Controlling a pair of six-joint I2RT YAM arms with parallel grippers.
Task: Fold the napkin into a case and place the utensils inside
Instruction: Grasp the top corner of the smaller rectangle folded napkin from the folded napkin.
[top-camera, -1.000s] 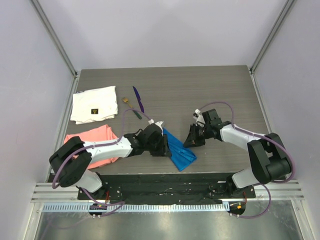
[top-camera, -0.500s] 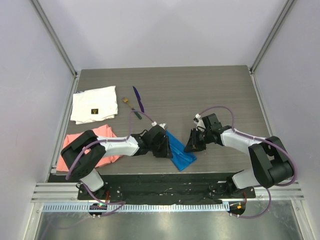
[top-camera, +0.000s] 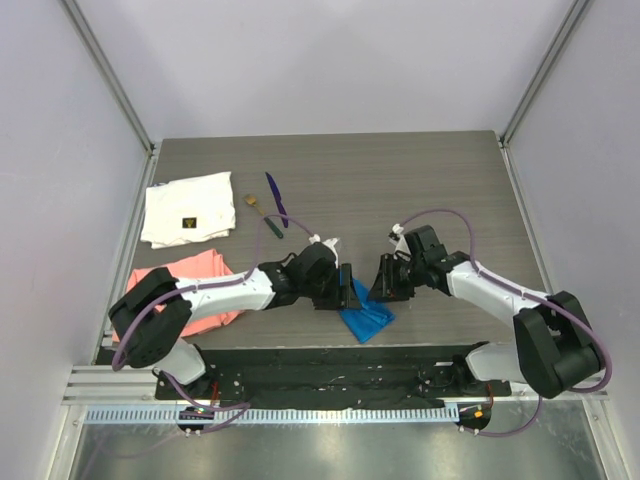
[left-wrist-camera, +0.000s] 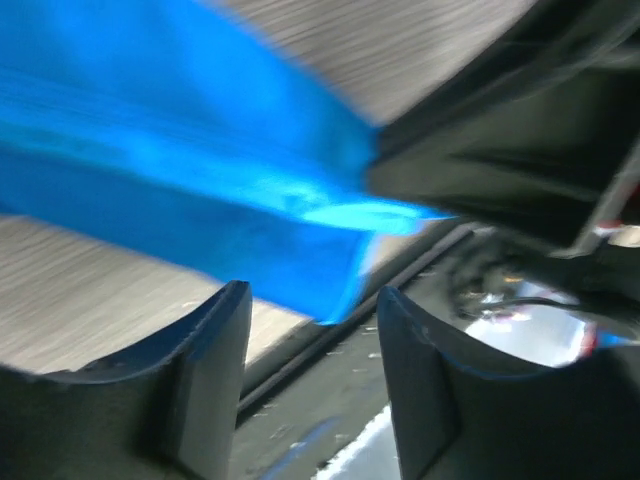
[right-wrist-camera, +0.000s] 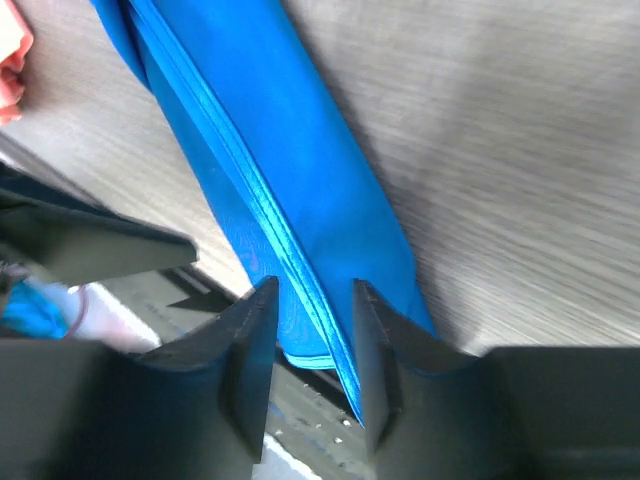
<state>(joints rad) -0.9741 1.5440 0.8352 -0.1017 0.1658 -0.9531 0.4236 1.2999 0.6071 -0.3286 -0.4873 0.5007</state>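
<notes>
Top external: the folded napkin (top-camera: 368, 318) is laid at the near edge of the table (top-camera: 420, 190), long axis running far-left to near-right. Jaws of the left gripper (top-camera: 343, 283) are seen well apart, empty; those of the right gripper (top-camera: 384, 287) are narrowly parted over its edge.

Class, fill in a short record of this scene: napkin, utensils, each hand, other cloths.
napkin: blue, folded narrow, between the hands
purple utensil: on the table beyond the napkin, not in it
green-handled utensil: beside the purple one, also outside
left hand: jaws apart at the napkin's end
right hand: jaws apart astride the napkin's edge
other cloths: white cloth, pink cloth, at the left
</notes>
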